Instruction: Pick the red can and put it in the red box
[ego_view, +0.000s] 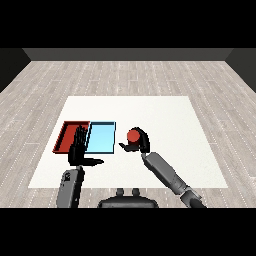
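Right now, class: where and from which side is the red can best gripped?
Grip the red can around its curved side wall, coming from its right, as the right hand is already curled round it. The round body suits a wrap grasp, and the trays lie on its left.

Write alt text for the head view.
The right hand curls round a red can just right of the light blue tray. The left hand, fingers straight, is over the right part of the red tray on the white table.
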